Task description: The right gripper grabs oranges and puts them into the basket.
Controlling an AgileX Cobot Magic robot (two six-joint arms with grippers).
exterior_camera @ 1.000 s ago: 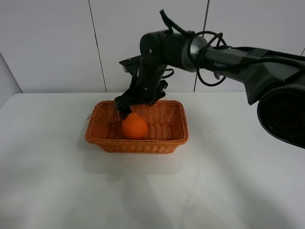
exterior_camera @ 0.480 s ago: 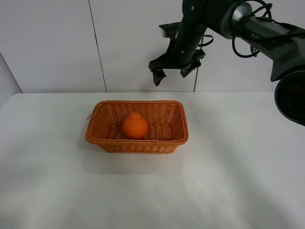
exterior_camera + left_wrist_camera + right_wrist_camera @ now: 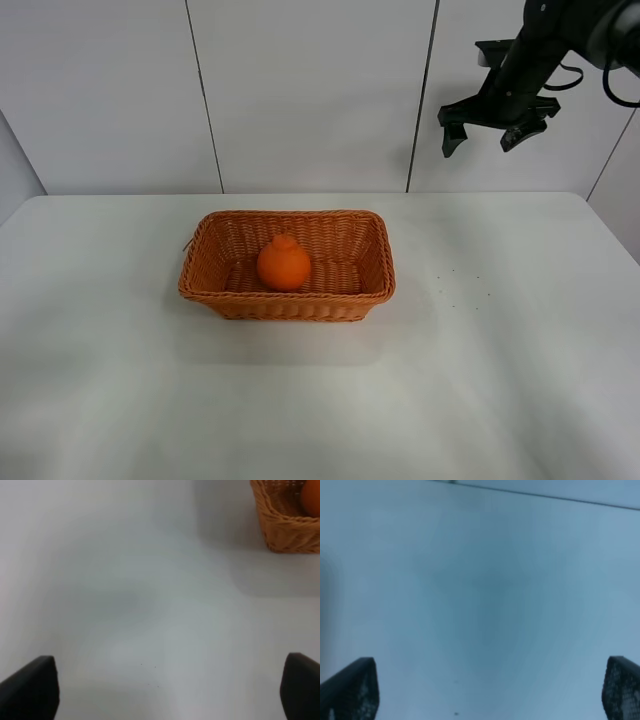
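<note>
A: Your orange is sitting inside the basket, about in its middle. It is resting on the woven floor with its knobbed top pointing up.

B: And you are seeing that basket lying flat on the white table, a little left of centre and toward the far side. Its long side is facing you.

A: Your right gripper is hanging high at the far right, in front of the pale wall panels. It is well apart from the basket. Its jaws are standing spread wide, and in its wrist view you are getting only blurred pale surface between the two dark tips.

B: Your left gripper is hovering over bare table, jaws likewise spread out to the edges of its wrist view. From there you are catching one corner of the basket and a sliver of the orange ahead, well apart from the fingertips.
</note>
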